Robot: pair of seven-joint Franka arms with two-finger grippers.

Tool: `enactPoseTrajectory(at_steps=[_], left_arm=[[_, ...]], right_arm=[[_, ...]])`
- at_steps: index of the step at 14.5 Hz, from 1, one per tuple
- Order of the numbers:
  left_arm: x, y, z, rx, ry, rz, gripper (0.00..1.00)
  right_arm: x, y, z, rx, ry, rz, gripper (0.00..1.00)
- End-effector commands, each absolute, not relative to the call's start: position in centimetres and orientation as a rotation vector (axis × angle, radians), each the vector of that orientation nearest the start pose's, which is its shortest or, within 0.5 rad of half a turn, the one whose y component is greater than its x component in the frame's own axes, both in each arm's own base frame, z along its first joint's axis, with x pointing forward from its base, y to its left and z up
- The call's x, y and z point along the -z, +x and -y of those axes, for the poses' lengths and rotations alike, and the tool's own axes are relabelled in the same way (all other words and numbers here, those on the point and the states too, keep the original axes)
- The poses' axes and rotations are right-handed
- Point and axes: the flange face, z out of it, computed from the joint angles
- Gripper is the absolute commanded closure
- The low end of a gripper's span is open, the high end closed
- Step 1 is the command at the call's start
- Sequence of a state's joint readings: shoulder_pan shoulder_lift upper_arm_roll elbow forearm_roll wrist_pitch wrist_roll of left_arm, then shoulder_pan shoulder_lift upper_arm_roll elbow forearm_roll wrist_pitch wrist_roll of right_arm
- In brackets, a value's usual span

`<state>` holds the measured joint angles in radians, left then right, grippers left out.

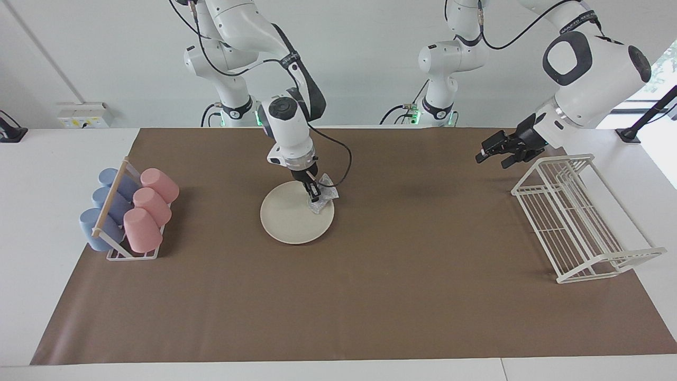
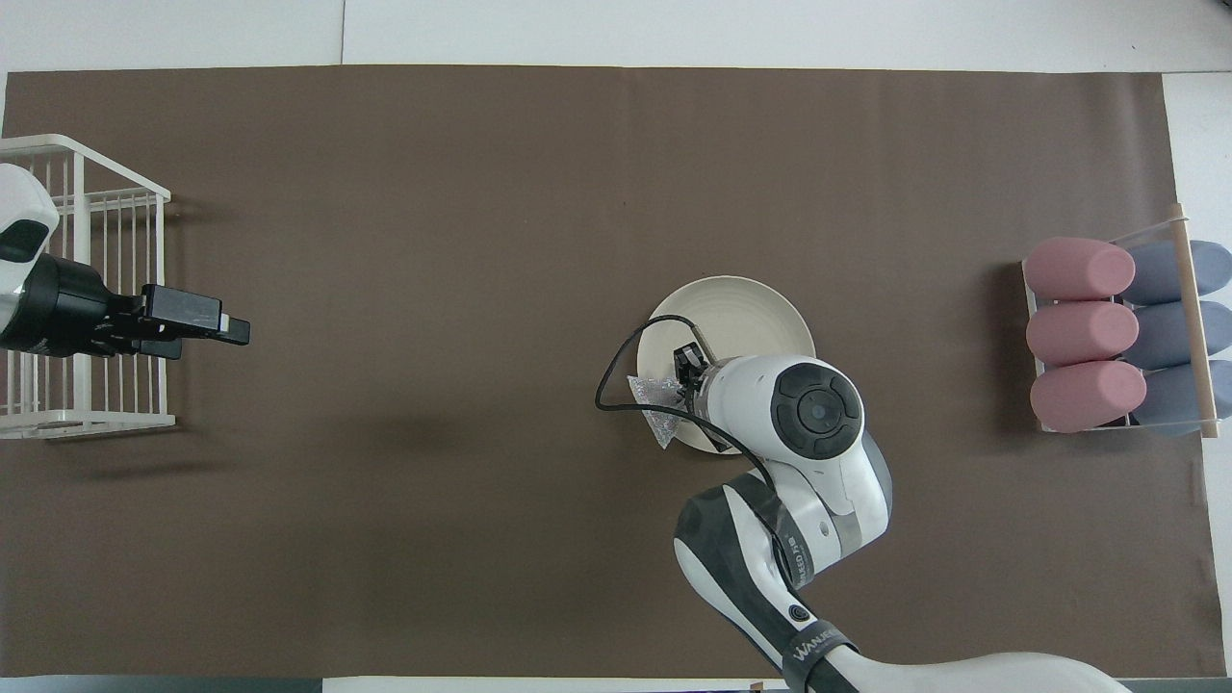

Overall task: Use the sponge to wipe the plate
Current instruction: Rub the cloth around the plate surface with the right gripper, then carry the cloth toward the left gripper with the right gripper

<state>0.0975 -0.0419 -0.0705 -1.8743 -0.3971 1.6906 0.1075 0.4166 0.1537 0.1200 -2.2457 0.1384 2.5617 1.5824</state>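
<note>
right gripper (image 1: 315, 197) clamped on the sponge (image 1: 323, 197), pressing it onto the plate (image 1: 290, 219) at the rim edge toward the left arm's end; part of the sponge overhangs the rim there. Plate sits flat on the brown mat (image 1: 370, 296), toward the right arm's end, cup rack (image 1: 127, 214) well apart from it

To wipe well: keep the grip tight, keep light downward pressure, sweep back across the plate centre instead of sliding off the rim, watch the cable loop near the plate

left gripper (image 1: 494, 151) waits in the air just beside the wire rack (image 1: 582, 222), well apart from the plate, jaws apart, holding nothing

Hidden: overhead view has the right wrist covering the plate's near part; fingertip contact with the plate hard to make out
</note>
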Motion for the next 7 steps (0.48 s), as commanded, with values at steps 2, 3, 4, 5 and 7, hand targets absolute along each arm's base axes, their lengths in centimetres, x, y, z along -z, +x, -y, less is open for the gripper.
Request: enactPoseTrajectory(at_steps=[2, 3, 4, 5, 7], left_arm=[[-52.3, 53.4, 2.2, -0.187, -3.509, 0.006, 0.00], [-52.4, 53.5, 2.1, -0.181, -3.509, 0.009, 0.00], [-52.4, 53.5, 2.1, -0.179, -3.507, 0.011, 0.00], [-52.3, 53.5, 2.1, -0.181, -3.509, 0.013, 0.00], [-52.4, 53.3, 2.4, -0.207, -3.505, 0.088, 0.00]], right_arm=[[-34.3, 49.7, -29.3, -0.015, -2.386, -1.638, 1.00], [-35.7, 50.2, -29.9, -0.039, -2.374, -1.673, 1.00], [-37.6, 50.9, -30.5, -0.067, -2.362, -1.710, 1.00], [-39.7, 51.1, -31.7, -0.095, -2.368, -1.726, 1.00], [-43.8, 51.6, -33.3, -0.121, -2.357, -1.780, 1.00]])
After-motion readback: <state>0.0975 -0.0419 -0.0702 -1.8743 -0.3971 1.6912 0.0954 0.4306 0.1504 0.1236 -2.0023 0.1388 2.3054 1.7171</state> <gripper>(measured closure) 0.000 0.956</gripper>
